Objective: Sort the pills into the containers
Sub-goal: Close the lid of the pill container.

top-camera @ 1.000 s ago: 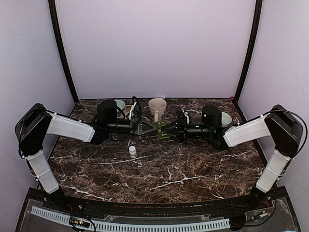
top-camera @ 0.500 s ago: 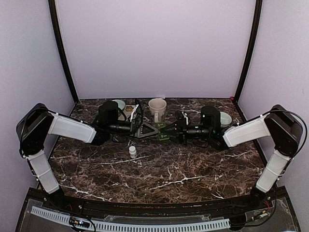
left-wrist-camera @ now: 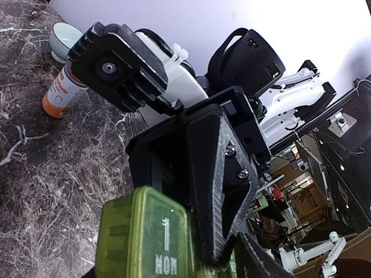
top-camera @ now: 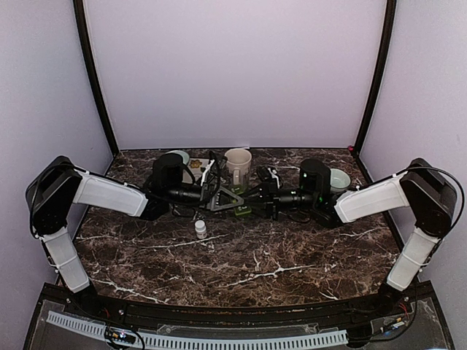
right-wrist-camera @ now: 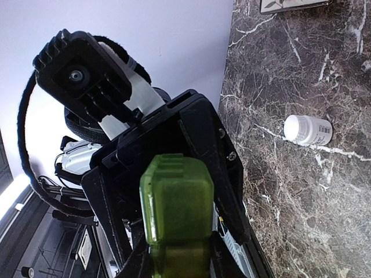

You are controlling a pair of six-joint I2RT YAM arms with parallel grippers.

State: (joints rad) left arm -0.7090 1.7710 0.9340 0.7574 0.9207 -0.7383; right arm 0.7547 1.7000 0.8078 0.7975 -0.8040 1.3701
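The pill box [right-wrist-camera: 177, 202] sits at the back middle of the table [top-camera: 248, 262], just in front of the mug [top-camera: 238, 162], caught between my two grippers. Its long axis runs across the line joining them, roughly front to back. My right jaws are closed narrow on its middle. One end, with the lid marked MON, lies right at my left fingers, but I cannot tell whether they clamp it or only flank it. Both arms are equally near. I cannot tell if the box is clear of the table. A white bottle [top-camera: 201, 230] stands apart, nearer my bases.
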